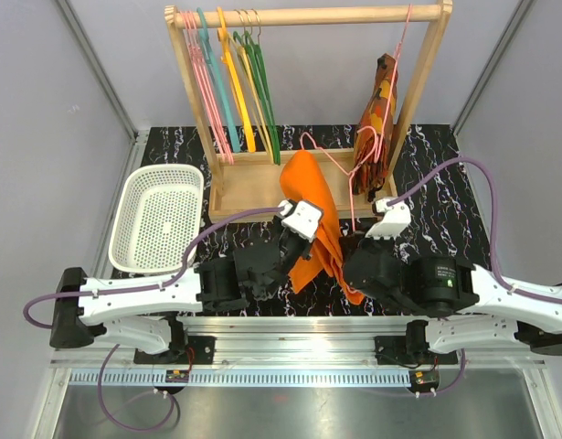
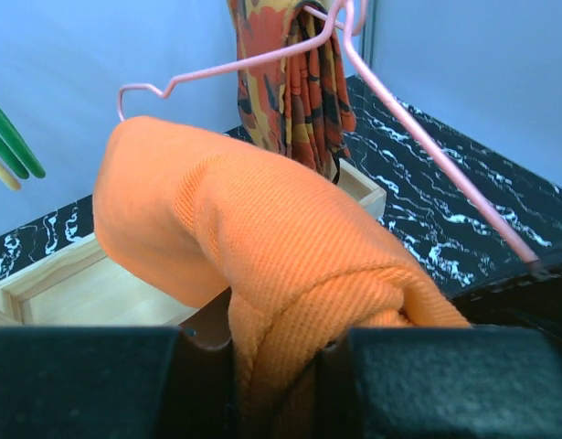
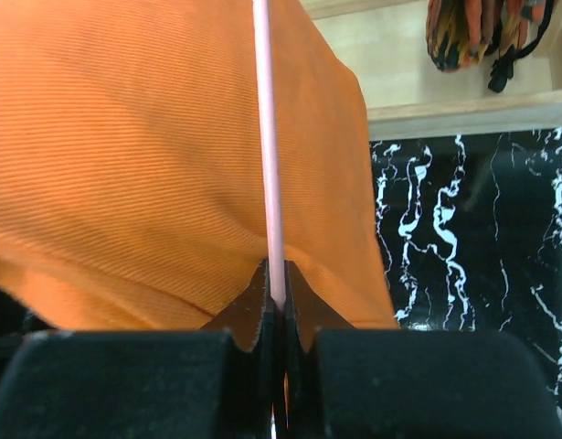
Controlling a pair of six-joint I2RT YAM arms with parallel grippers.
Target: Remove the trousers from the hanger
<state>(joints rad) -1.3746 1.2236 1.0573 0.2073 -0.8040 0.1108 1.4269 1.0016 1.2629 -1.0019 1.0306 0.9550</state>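
The bright orange trousers are draped over the thin pink hanger, above the black mat in front of the rack. My left gripper is shut on a bunched fold of the trousers, with cloth pinched between the jaws. My right gripper is shut on one wire arm of the hanger, which runs up across the trousers from the closed jaws. In the left wrist view the hanger runs from its hook down to the right, beside the cloth.
A wooden rack stands at the back with several pink, teal, yellow and green hangers. A camouflage garment hangs at its right on another pink hanger. A white basket sits at the left. The rack's wooden base is just behind the trousers.
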